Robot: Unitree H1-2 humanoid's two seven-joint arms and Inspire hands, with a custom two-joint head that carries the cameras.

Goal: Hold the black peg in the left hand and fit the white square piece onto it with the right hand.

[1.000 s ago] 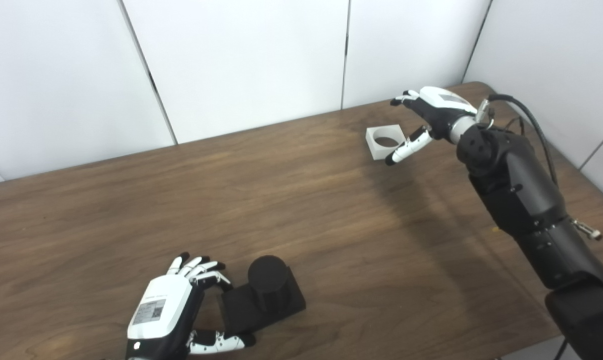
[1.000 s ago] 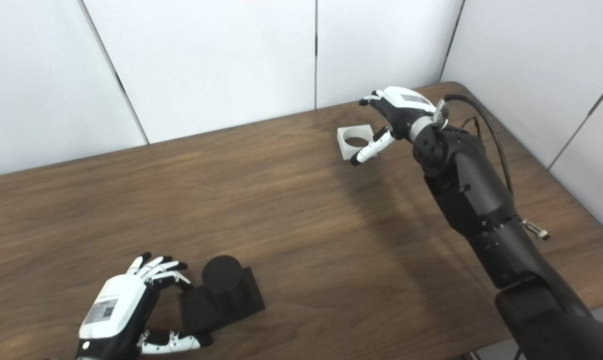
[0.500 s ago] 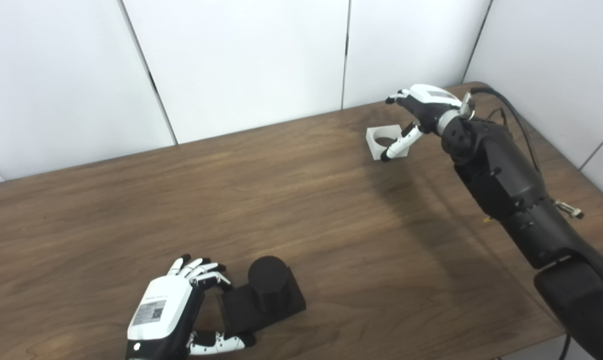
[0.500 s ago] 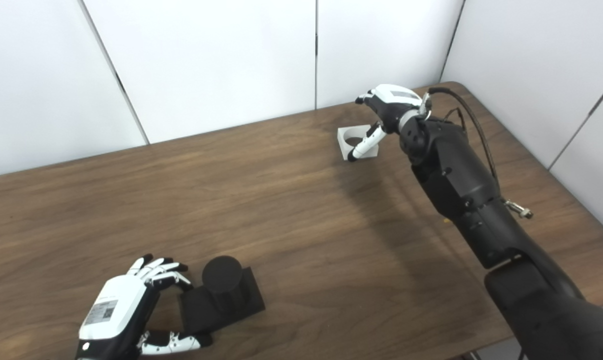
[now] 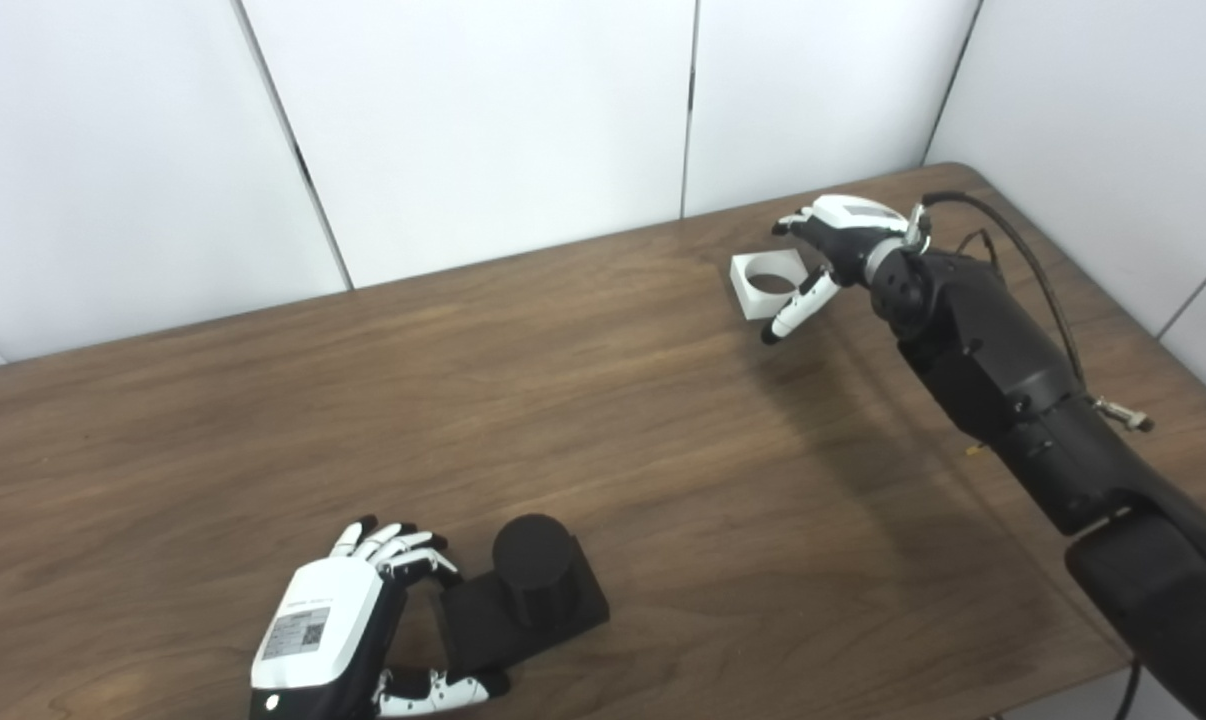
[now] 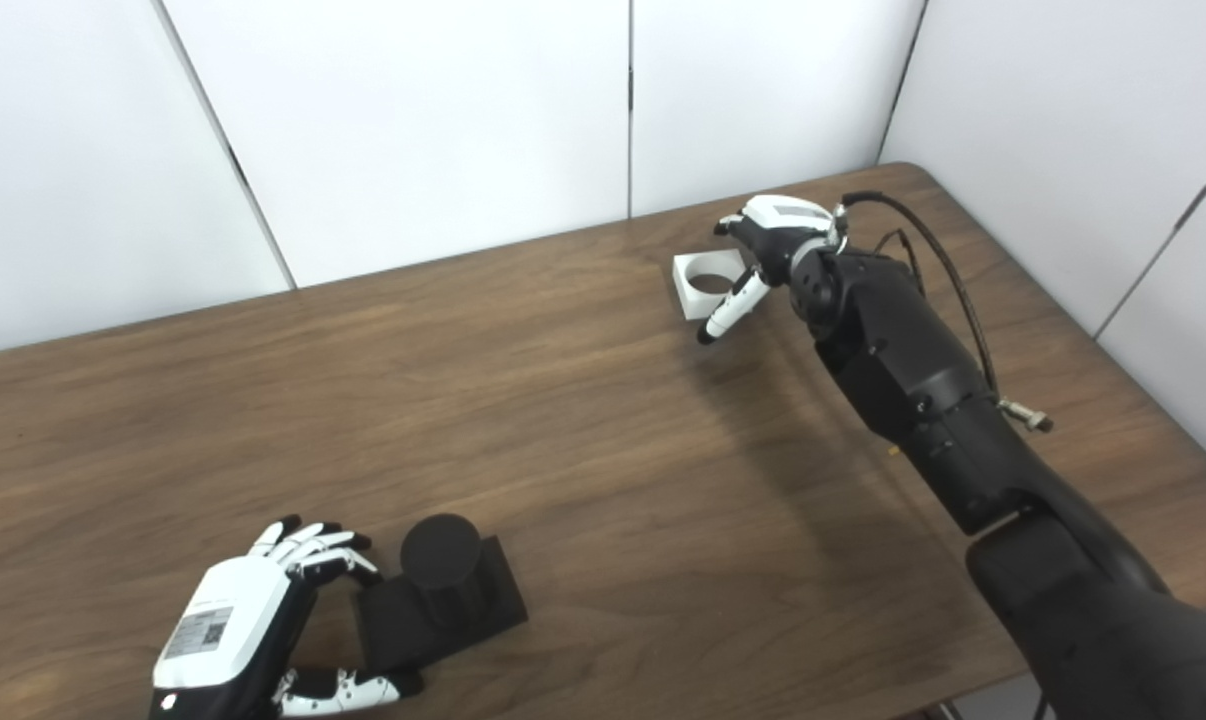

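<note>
1. Black peg [image 5: 533, 555], a short cylinder upright on a square black base, sits on the wooden table [image 5: 563, 400] near its front edge.
2. Left hand [image 5: 348, 625] is beside the peg's base: fingers curled at the base's left edge, thumb under its front corner. Whether it grips firmly cannot be told.
3. White square piece [image 6: 701, 282], with a round hole, lies at the far right of the table.
4. Right hand [image 6: 763, 250] is spread over that piece, thumb extended in front of it, fingers arched behind; holding nothing.
</note>
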